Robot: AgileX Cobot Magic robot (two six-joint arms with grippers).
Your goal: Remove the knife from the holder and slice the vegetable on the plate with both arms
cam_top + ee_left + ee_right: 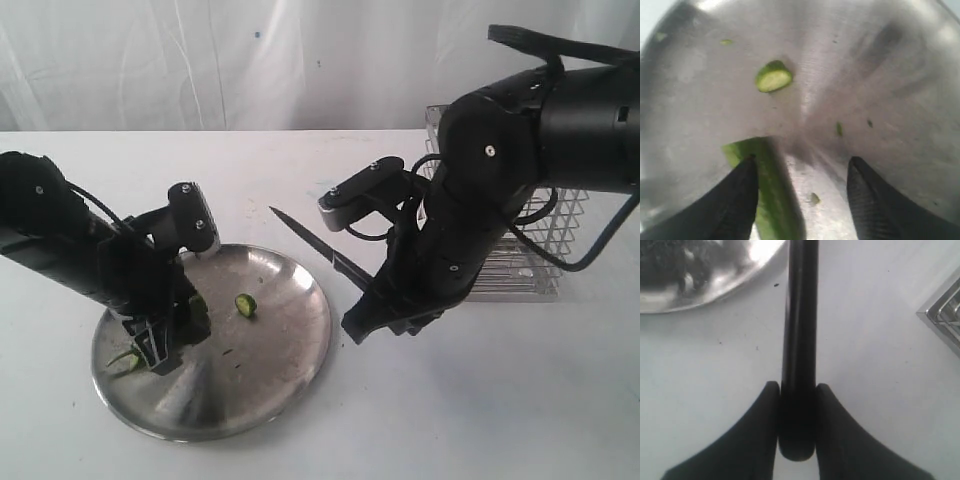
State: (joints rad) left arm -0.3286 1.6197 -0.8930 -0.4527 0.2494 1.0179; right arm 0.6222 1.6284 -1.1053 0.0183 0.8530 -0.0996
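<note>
**Knife out, one slice cut, most of the pod left**

L side: left hand (802, 162) sits low over the plate (275, 355) with its fingers apart, clamped on nothing. The vegetable (772, 200) lies on the plate between them. It touches one finger (740, 190) and is well apart from the other. The plate also holds one cut round (773, 76) nearer the middle, apart from the pod, plus a few green crumbs.

Mid: the knife (305, 238) hangs in the air by the plate's right rim, tip aimed across the plate, not touching the veg. Right hand (797, 387) is clamped on its black handle.

R side: the holder (565, 235) stands on the worktop (450, 400) behind the right arm. No knife visible in it, tho the arm hides part.

Progress, as I judge it: the fetch is done and slicing has begun. Most of the pod is uncut, so it prob needs pinning before the next cut.
</note>
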